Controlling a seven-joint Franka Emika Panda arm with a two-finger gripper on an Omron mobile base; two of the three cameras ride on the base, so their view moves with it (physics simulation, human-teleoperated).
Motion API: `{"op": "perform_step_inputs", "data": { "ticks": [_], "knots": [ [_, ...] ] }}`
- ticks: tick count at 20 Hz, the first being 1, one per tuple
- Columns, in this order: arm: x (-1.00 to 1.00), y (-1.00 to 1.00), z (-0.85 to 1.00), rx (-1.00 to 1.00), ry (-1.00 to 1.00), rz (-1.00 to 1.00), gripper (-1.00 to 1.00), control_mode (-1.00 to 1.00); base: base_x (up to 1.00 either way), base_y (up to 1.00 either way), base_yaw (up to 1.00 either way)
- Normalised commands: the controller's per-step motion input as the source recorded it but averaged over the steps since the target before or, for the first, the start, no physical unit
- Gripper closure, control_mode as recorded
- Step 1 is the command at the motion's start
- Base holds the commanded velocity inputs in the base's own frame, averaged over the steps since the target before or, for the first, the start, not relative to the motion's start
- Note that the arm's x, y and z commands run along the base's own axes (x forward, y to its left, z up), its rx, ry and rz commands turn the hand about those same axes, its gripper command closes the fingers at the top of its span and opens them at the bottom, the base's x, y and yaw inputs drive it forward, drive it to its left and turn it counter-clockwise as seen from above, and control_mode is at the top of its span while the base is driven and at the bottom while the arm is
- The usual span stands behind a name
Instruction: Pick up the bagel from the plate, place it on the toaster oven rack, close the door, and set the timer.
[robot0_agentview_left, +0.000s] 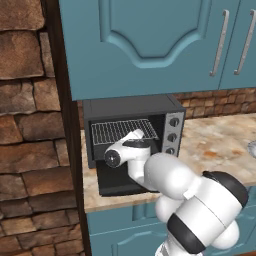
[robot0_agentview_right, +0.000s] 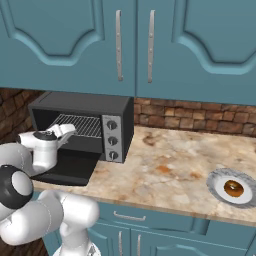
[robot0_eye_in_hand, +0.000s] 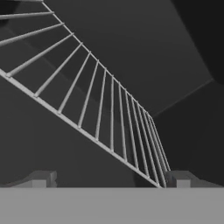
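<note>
The bagel (robot0_agentview_right: 233, 188), a golden-brown ring, lies on the pale plate (robot0_agentview_right: 215, 186) far right on the counter. The black toaster oven stands at the left with its door (robot0_agentview_left: 112, 181) (robot0_agentview_right: 70, 170) folded down flat. The toaster oven rack (robot0_agentview_left: 120, 131) (robot0_agentview_right: 80, 125) (robot0_eye_in_hand: 100, 105) sits inside the cavity, bare. My gripper (robot0_agentview_left: 136, 134) (robot0_agentview_right: 67, 131) (robot0_eye_in_hand: 110, 179) hovers over the lowered door at the oven's mouth, pointing in at the rack, open with nothing between its fingers. The timer (robot0_agentview_left: 170, 150) (robot0_agentview_right: 113, 155) is the lowest knob on the silver strip.
Teal upper cabinets (robot0_agentview_right: 150, 45) hang just above the oven. A stone wall (robot0_agentview_left: 30, 125) closes the left side. Marbled counter (robot0_agentview_right: 170, 170) stretches between the oven and the plate. Two more knobs sit above the timer.
</note>
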Motion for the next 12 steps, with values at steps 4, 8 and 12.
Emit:
{"op": "perform_step_inputs", "data": {
  "ticks": [4, 8, 12],
  "knots": [
    [0.16, 0.08, -0.03, 0.00, 0.00, 0.00, -1.00, -1.00, 0.00, 0.00, 0.00],
    [0.16, 0.03, 0.00, 0.00, 0.00, 0.00, -1.00, -1.00, 0.00, 0.00, 0.00],
    [0.19, 0.01, 0.00, 0.00, 0.00, 0.00, -1.00, -1.00, 0.00, 0.00, 0.00]
  ]
}}
